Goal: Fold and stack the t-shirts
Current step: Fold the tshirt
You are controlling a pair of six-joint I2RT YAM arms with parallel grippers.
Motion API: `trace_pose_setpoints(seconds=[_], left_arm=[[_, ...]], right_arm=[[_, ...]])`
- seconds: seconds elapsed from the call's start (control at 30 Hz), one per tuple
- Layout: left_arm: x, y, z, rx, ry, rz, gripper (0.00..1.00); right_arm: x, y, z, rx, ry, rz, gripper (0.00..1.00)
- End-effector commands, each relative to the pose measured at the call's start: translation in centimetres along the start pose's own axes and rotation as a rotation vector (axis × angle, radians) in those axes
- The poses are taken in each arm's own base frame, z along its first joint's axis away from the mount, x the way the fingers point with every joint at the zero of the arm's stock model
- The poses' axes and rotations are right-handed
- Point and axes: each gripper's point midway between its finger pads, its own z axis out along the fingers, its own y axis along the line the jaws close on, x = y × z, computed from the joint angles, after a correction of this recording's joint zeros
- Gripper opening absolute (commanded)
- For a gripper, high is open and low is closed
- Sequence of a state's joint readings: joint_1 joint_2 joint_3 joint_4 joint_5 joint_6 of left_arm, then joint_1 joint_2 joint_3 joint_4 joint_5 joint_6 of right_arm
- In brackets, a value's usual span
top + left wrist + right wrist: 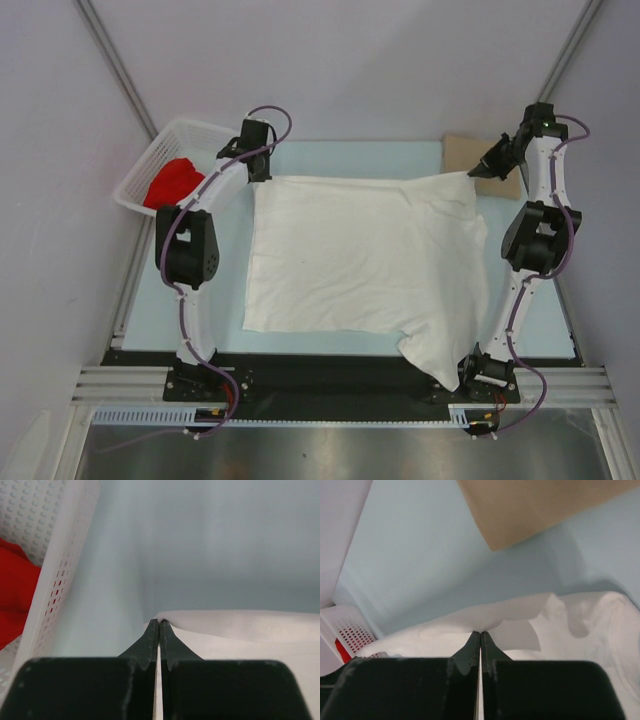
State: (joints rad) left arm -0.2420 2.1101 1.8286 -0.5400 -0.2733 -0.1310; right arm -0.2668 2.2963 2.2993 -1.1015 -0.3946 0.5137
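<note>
The white t-shirt (360,255) lies spread over the middle of the table, one corner hanging off the near edge at the right. My left gripper (258,170) is shut on its far left corner (170,617). My right gripper (478,172) is shut on its far right corner (510,615). The tan t-shirt (482,160), a flat folded rectangle, lies at the far right, partly behind my right arm; it also shows in the right wrist view (535,505). The red t-shirt (172,184) sits crumpled in the basket and also shows in the left wrist view (15,595).
A white lattice basket (170,150) stands at the far left, just left of my left gripper; its wall shows in the left wrist view (60,565). The pale blue table top (350,155) runs behind the shirt. Grey walls close in the back and sides.
</note>
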Motion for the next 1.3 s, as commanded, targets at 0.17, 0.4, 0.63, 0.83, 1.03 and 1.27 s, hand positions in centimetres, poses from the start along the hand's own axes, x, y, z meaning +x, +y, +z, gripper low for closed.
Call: trace_pose_setpoints(seconds=[0.17, 0.4, 0.63, 0.83, 1.03, 1.27], left_arm=[[-1.0, 0.3, -0.7, 0.013, -0.024, -0.026, 0.01], [0.3, 0.5, -2.1, 0.032, 0.019, -0.005, 0.0], [3.8, 1.3, -4.3, 0.031, 0.106, 0.011, 0.0], [7.2, 1.7, -5.4, 0.038, 0.158, 0.023, 0.0], [10.3, 1.6, -5.4, 0.036, 0.211, 0.046, 0.0], [11.8, 1.8, -5.8, 0.03, 0.225, 0.042, 0.0]], right_arm=[[-1.0, 1.1, 0.1, -0.072, 0.001, 0.022, 0.0], [1.2, -0.5, -1.6, 0.013, 0.047, 0.032, 0.0], [5.7, -3.8, -5.1, 0.119, 0.103, 0.032, 0.0], [9.5, -6.4, -5.4, 0.163, 0.173, 0.041, 0.0], [12.1, -8.0, -6.1, 0.183, 0.198, 0.034, 0.0], [13.5, -10.1, -5.7, 0.213, 0.219, 0.05, 0.0]])
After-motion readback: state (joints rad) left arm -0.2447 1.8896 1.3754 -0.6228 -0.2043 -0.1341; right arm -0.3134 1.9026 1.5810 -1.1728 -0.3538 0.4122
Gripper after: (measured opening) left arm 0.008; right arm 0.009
